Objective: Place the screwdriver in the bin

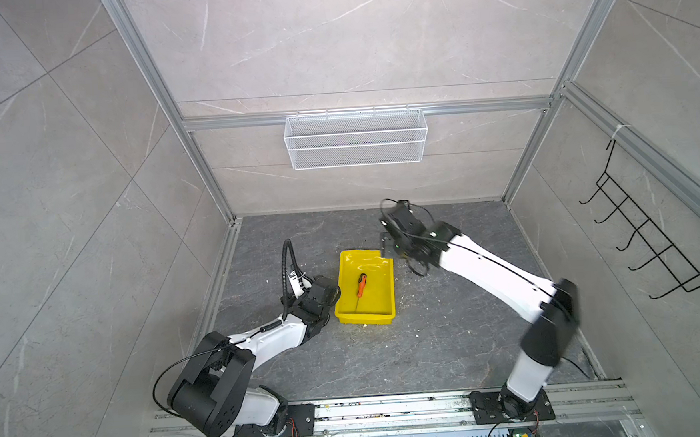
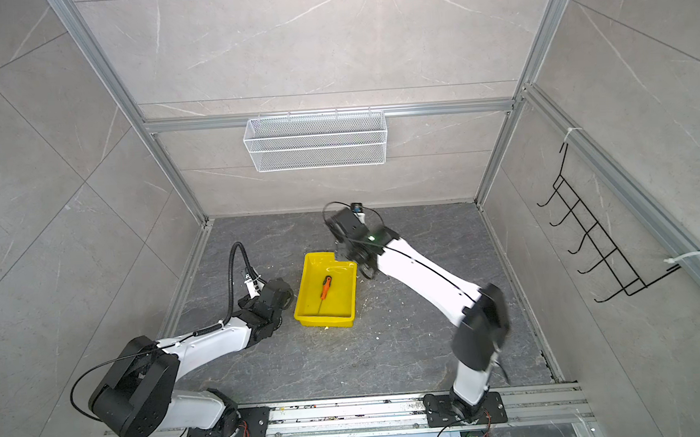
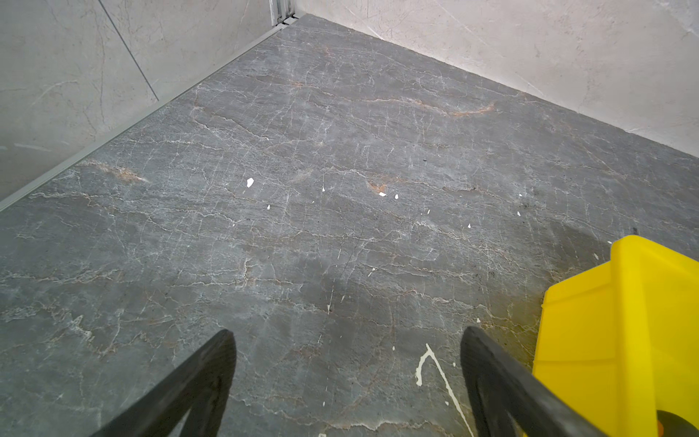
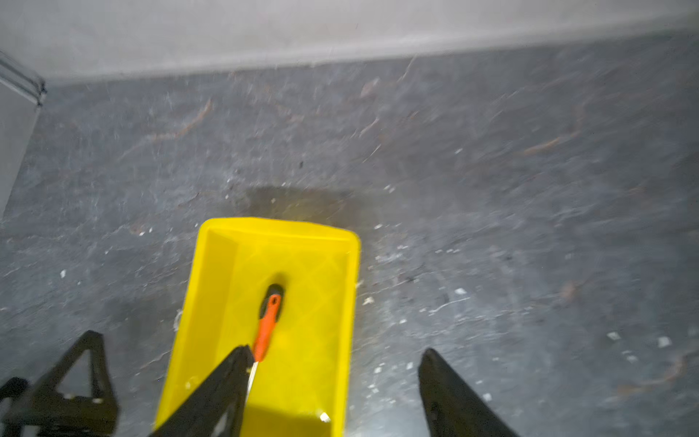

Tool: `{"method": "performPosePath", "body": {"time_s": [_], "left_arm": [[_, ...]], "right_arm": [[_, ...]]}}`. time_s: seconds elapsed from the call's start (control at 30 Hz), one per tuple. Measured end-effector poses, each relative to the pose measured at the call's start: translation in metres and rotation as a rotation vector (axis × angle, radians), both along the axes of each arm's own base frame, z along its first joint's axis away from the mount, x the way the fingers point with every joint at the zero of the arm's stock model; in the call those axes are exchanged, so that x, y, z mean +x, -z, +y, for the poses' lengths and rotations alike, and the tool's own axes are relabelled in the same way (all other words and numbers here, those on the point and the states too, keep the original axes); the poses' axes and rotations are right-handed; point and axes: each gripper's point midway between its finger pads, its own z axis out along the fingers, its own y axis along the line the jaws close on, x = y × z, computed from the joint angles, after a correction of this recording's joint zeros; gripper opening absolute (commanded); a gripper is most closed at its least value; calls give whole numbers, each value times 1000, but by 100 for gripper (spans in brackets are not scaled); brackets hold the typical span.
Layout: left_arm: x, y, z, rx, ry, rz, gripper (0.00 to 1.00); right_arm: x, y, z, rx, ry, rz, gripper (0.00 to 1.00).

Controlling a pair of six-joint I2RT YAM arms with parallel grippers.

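Observation:
The orange-handled screwdriver (image 1: 361, 284) (image 2: 326, 286) (image 4: 267, 329) lies loose on the floor of the yellow bin (image 1: 367, 319) (image 2: 325, 321) (image 4: 280, 225), its black cap toward the back wall. My right gripper (image 4: 336, 351) (image 1: 386, 245) hovers over the bin's far right corner, open, with nothing between its fingers. One finger hides part of the thin shaft in the right wrist view. My left gripper (image 3: 348, 331) (image 1: 333, 292) sits low beside the bin's (image 3: 624, 333) left wall, open over bare floor.
A white wire mesh basket (image 1: 356, 140) hangs on the back wall. On the right wall is a black hook rack (image 1: 649, 243). White flecks dot the dark stone floor (image 1: 451, 338). Aluminium rails (image 1: 393, 408) run along the front edge.

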Motion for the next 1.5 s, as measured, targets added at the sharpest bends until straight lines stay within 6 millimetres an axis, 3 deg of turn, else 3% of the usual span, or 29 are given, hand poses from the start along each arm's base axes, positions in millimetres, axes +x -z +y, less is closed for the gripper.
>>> {"method": "performPosePath", "body": {"time_s": [0.1,0.23,0.3,0.37,0.53,0.87,1.0,1.3,1.37,1.43,1.5], "left_arm": [[0,0,-1,-8,6,-2,94],[0,0,-3,-20,13,0,94],[0,1,-4,-27,17,2,94],[0,1,-5,-31,21,4,94],[0,8,-6,-32,20,18,94],[1,14,-9,-37,31,34,95],[3,20,-15,-50,53,54,95],[6,22,-25,-83,85,59,95],[7,22,-26,-89,89,58,95],[7,22,-27,-93,93,57,95],[7,22,-27,-95,94,56,95]], "right_arm": [[-29,9,-70,-53,126,-120,87],[-51,52,-155,-174,322,-222,79],[-58,67,-183,-261,383,-244,82],[-58,72,-197,-335,403,-254,84],[-36,74,-212,-436,443,-284,86],[1,136,-232,-513,413,-216,87],[2,135,-230,-467,382,-263,87],[2,129,-247,-308,354,-329,85],[3,128,-241,-270,318,-363,99],[2,137,-232,-230,254,-425,99],[-5,164,-227,-235,195,-377,99]]}}
